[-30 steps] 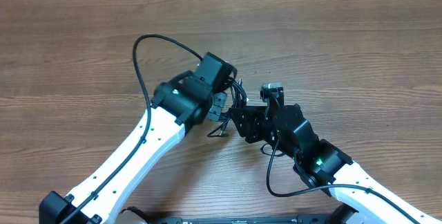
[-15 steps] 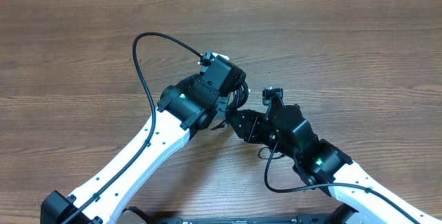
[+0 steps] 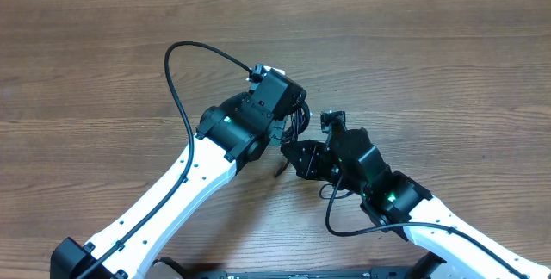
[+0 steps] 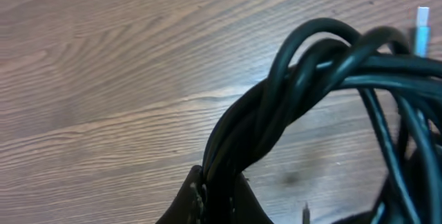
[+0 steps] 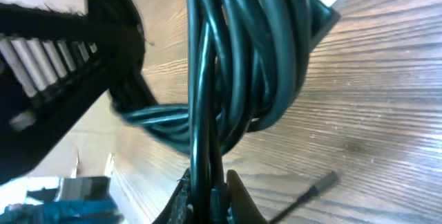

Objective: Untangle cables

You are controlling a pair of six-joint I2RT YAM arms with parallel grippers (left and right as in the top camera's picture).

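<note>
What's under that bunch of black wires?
Under the bundle of thin black cables is the brown wooden table, and one metal-tipped plug end sticks out low down. From overhead, the black grippers and wrists hide whatever else lies beneath.

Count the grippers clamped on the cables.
2. The left gripper pinches a twisted section of the cables; the right gripper pinches strands of the same bundle. Both show in their wrist views.

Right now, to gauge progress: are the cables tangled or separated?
Tangled: the cables twist together in one bundle, pinched by both the left gripper and the right gripper.
</note>
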